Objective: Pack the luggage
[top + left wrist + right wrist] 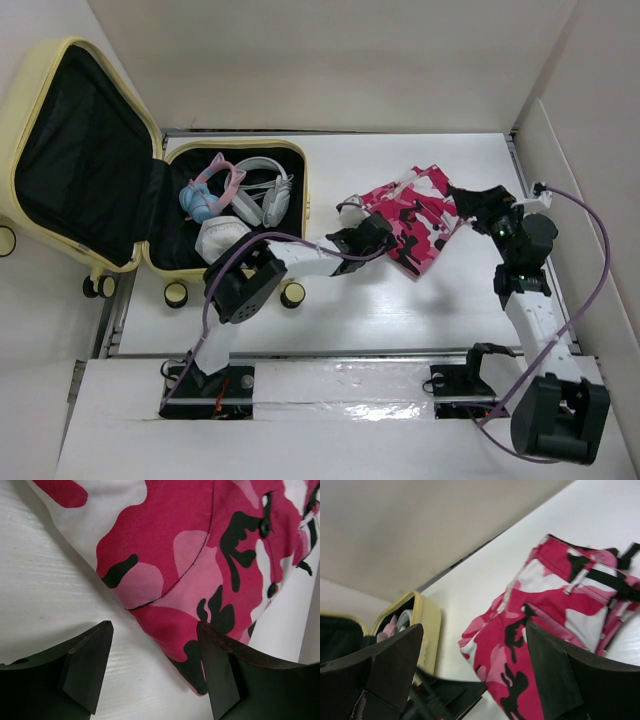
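The pale yellow luggage (pixel 88 60) lies open at the far left, black lining showing; its lower half holds white headphones (pixel 268 185), pink-and-blue headphones (pixel 208 190) and a white mask (pixel 222 238). A folded pink camouflage garment (pixel 415 215) lies on the table to its right. My left gripper (pixel 370 228) is open at the garment's near-left corner (pixel 200 675), jaws straddling it just above the table. My right gripper (pixel 472 203) is open high above the table by the garment's right edge; the garment (pixel 545 630) and the luggage (pixel 427 625) show in the right wrist view.
White walls enclose the table on the back and right (pixel 570 160). The luggage wheels (pixel 292 294) stand at its near side. A purple cable (pixel 590 290) loops by the right arm. The left gripper's fingers (pixel 450 695) show low in the right wrist view.
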Robot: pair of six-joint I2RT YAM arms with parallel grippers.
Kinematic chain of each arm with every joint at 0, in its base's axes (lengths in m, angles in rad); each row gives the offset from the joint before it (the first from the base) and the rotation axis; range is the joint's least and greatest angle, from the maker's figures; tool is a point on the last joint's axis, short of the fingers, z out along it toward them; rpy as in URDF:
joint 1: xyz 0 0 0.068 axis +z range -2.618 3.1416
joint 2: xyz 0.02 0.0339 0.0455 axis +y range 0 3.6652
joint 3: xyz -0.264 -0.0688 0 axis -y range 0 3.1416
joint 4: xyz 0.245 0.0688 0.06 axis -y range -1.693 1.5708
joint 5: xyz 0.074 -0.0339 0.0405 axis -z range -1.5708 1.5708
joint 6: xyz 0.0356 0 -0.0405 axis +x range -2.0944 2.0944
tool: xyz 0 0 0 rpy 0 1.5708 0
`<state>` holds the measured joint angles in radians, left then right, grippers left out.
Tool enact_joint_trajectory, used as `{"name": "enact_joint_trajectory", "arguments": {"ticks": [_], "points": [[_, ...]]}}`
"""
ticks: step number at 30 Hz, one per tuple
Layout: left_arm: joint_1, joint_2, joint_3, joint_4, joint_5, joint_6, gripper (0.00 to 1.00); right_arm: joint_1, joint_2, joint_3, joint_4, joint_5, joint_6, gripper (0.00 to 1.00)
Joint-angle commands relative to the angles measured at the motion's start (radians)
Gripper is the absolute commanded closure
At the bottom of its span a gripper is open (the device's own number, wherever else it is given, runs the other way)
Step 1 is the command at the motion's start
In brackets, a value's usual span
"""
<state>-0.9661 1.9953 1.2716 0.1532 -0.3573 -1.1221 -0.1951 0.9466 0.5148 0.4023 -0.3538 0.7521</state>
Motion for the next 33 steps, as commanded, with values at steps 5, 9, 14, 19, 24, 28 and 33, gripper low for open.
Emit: {"name": "enact_joint_trajectory", "arguments": {"ticks": [5, 9, 14, 19, 24, 28, 33], "points": [[0.013, 0.094, 0.120, -0.122, -0.048, -0.103, 0.36, 0.121, -0.163, 0.082, -0.197, 0.039, -0.149, 0.11], [0.023, 0.169, 0.196, -0.173, -0.039, -0.128, 0.36, 0.170, -0.207, 0.091, -0.223, 0.035, -0.178, 0.12], [0.044, 0.237, 0.224, -0.115, 0.020, -0.128, 0.43, 0.207, -0.255, 0.096, -0.244, 0.038, -0.188, 0.13], [0.085, 0.211, 0.163, -0.006, 0.054, -0.056, 0.85, 0.261, -0.301, 0.120, -0.278, 0.032, -0.212, 0.13], [0.098, 0.162, 0.198, 0.043, 0.054, 0.164, 1.00, 0.270, -0.339, 0.128, -0.281, 0.036, -0.220, 0.13], [0.119, 0.056, 0.201, 0.074, 0.093, 0.289, 1.00, 0.270, -0.333, 0.114, -0.264, 0.064, -0.235, 0.13], [0.180, -0.067, 0.281, 0.000, 0.208, 0.451, 1.00, 0.281, -0.319, 0.083, -0.232, 0.147, -0.241, 0.13]]}}
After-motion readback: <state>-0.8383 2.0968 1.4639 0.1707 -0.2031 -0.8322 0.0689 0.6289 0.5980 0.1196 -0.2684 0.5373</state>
